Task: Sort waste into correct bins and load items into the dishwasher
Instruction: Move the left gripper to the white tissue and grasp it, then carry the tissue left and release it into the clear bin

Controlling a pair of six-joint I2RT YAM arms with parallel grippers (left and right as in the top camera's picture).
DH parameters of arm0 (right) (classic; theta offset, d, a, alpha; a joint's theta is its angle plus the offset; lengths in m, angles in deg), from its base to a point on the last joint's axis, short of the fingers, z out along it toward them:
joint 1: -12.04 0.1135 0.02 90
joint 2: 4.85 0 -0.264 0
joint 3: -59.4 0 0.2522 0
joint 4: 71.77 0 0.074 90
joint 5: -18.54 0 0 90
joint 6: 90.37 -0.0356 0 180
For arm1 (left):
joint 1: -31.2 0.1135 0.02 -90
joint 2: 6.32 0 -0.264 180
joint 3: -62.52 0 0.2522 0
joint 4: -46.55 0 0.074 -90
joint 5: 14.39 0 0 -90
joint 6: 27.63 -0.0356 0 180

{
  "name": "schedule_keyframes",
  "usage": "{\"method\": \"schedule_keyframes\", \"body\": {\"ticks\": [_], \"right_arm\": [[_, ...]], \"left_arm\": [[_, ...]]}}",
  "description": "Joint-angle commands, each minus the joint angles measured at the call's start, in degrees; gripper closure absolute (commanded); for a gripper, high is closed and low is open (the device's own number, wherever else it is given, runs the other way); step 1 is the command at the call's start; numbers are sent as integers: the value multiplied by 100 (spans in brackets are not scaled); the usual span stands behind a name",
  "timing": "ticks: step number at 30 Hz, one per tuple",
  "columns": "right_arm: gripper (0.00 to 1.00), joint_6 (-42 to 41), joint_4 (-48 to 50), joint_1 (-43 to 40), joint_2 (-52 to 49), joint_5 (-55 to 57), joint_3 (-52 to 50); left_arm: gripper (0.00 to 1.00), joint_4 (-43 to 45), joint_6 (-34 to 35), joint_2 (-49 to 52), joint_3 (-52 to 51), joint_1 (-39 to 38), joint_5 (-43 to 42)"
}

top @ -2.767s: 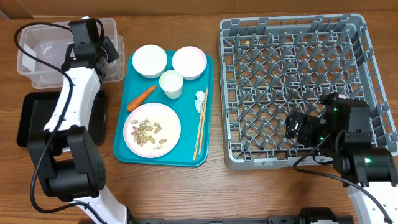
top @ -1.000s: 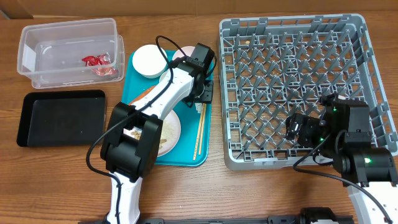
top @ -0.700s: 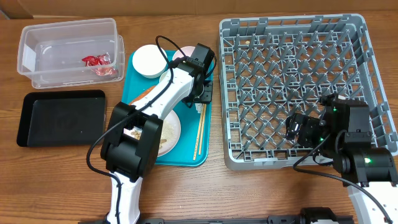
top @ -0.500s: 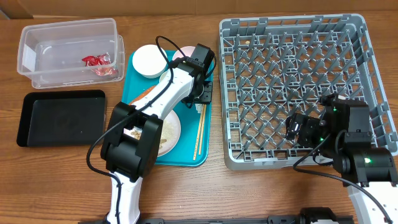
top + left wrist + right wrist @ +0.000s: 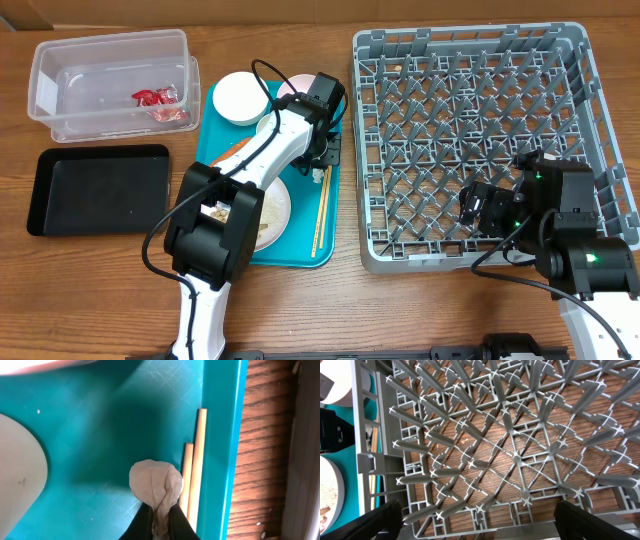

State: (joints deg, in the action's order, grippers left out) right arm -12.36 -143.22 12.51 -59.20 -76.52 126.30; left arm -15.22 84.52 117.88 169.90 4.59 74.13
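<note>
My left gripper (image 5: pixel 322 160) is low over the right side of the teal serving tray (image 5: pixel 290 255), shut on a small white paper wad (image 5: pixel 156 485). The wad bulges out past the fingertips and rests on the tray floor beside the wooden chopsticks (image 5: pixel 195 485). In the overhead view the wad shows just below the fingertips. A red wrapper (image 5: pixel 155 98) lies in the clear tub (image 5: pixel 110 38). The black tray (image 5: pixel 100 190) holds nothing. My right gripper (image 5: pixel 490 210) hovers open over the front of the grey dish rack (image 5: pixel 460 260), with only pegs below it (image 5: pixel 480 525).
One white bowl (image 5: pixel 240 97) sits at the teal tray's back left, and the plate (image 5: pixel 270 215) with scraps shows under my left arm. The chopsticks (image 5: pixel 320 215) lie along the tray's right rim. Bare wood separates tray and rack.
The left jaws have closed on the paper wad. The left arm has moved across and down to the teal tray, and the right arm has not moved.
</note>
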Motion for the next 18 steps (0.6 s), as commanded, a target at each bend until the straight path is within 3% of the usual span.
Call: {"method": "schedule_keyframes", "body": {"ticks": [1,9,18], "right_arm": [[0,-24,11,26,9,52,166],[0,-24,11,26,9,55,166],[0,-24,7,26,11,55,166]], "left_arm": [[96,-105,-55,-26,166,2,116],[96,-901,-160,-592,992,0,479],[96,-1137,-306,-1663,1047,354,903]]}}
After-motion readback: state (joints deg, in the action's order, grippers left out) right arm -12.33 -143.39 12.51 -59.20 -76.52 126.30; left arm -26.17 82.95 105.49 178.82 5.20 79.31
